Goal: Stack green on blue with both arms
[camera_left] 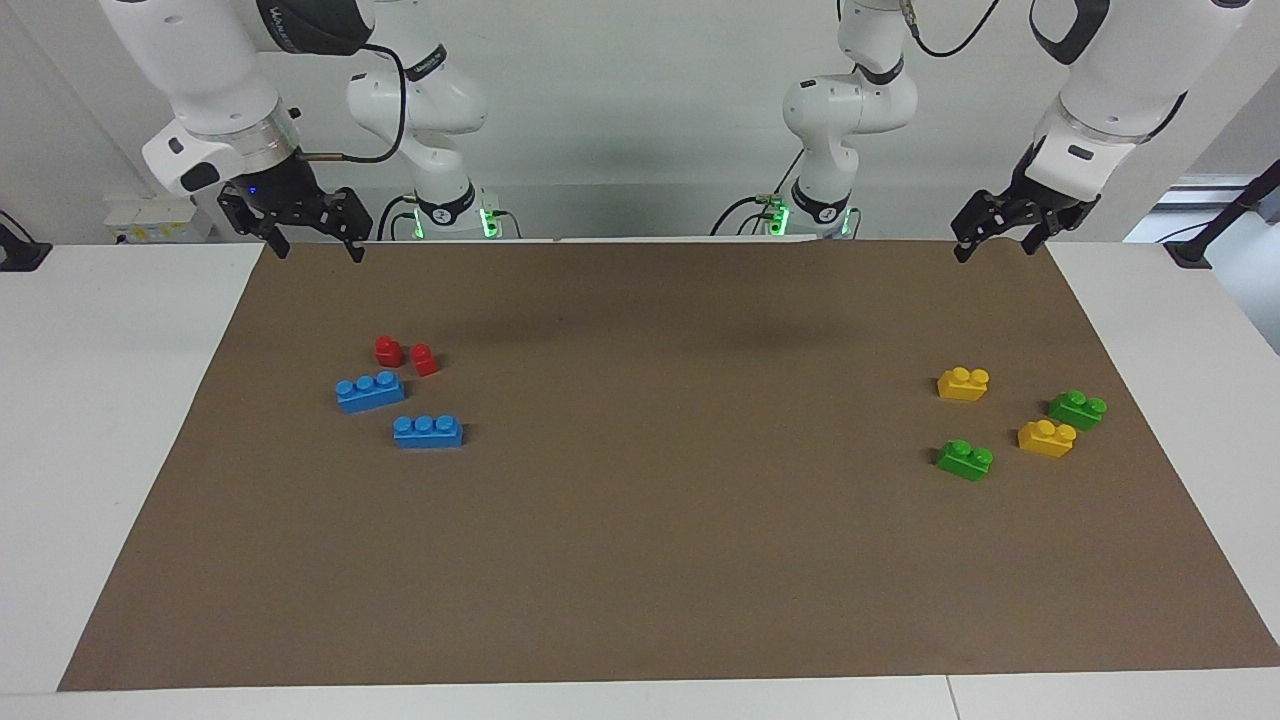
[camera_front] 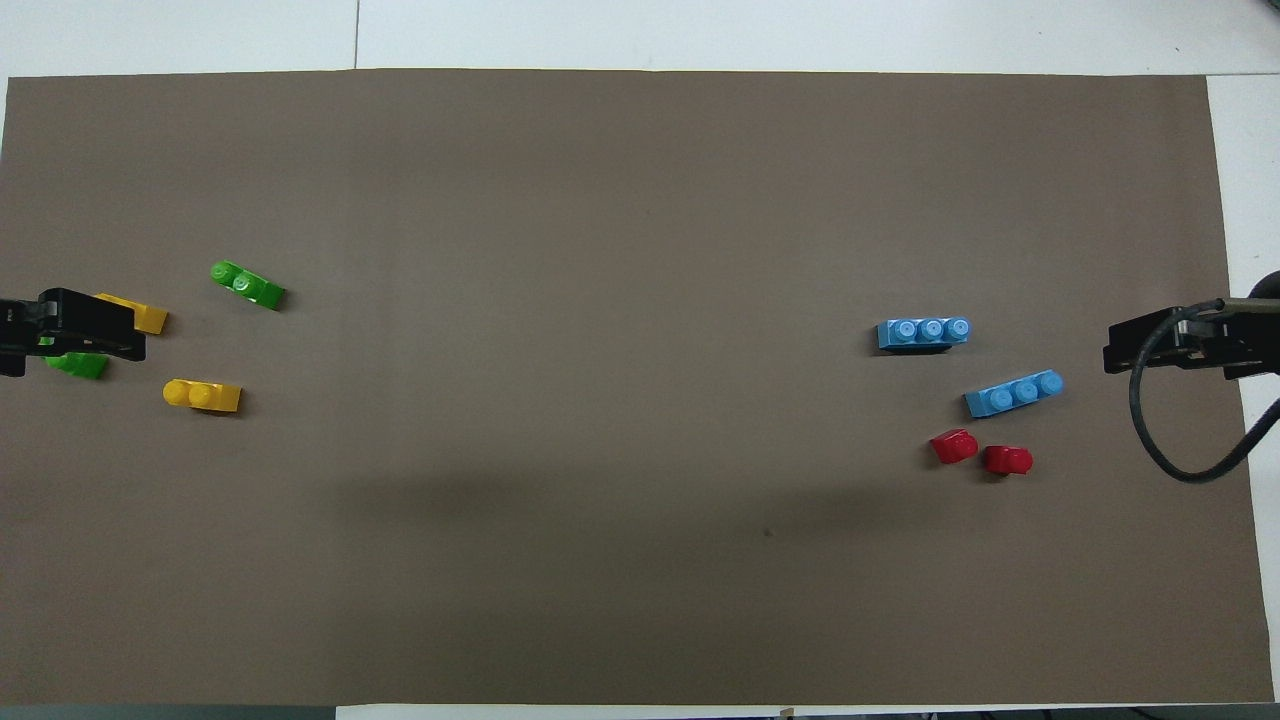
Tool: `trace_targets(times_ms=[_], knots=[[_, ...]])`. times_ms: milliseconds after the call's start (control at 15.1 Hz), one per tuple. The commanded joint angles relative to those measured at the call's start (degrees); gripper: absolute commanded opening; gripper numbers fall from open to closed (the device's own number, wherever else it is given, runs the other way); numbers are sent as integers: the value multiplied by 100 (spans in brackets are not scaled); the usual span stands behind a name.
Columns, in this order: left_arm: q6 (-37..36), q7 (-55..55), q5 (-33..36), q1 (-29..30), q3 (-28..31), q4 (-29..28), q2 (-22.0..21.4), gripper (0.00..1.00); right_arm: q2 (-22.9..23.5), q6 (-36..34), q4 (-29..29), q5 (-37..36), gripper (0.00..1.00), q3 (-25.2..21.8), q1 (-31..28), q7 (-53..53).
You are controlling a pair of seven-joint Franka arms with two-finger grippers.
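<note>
Two green two-stud bricks lie on the brown mat toward the left arm's end. One green brick (camera_left: pixel 965 460) (camera_front: pixel 248 285) lies farther from the robots than the other green brick (camera_left: pixel 1078 409) (camera_front: pixel 75 365). Two blue three-stud bricks lie toward the right arm's end, one (camera_left: pixel 428 431) (camera_front: pixel 923 332) farther from the robots than the other (camera_left: pixel 370 391) (camera_front: pixel 1015 393). My left gripper (camera_left: pixel 995 250) (camera_front: pixel 135 330) hangs open and empty, high over the mat's end on the left arm's side. My right gripper (camera_left: pixel 317 250) (camera_front: pixel 1112 350) hangs open and empty over the opposite end.
Two yellow two-stud bricks (camera_left: pixel 963 384) (camera_left: pixel 1047 438) lie among the green ones. Two small red pieces (camera_left: pixel 388 350) (camera_left: pixel 425 359) lie beside the blue bricks, nearer to the robots. The brown mat (camera_left: pixel 640 560) covers most of the white table.
</note>
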Motion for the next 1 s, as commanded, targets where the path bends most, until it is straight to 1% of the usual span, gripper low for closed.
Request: trace_targets(times_ms=[0,796,929], knots=[[-123,76,6,-18,13,143,55,100,-138,18,-147,-7,100,14,-57,-90],[1,50,15,-27,13,28,11,100,-147,1,-130,-7,100,14,-40,-151],[-34,41,6,-27,13,-15,-7,100,-138,88,-130,-16,100,6,-57,-160]])
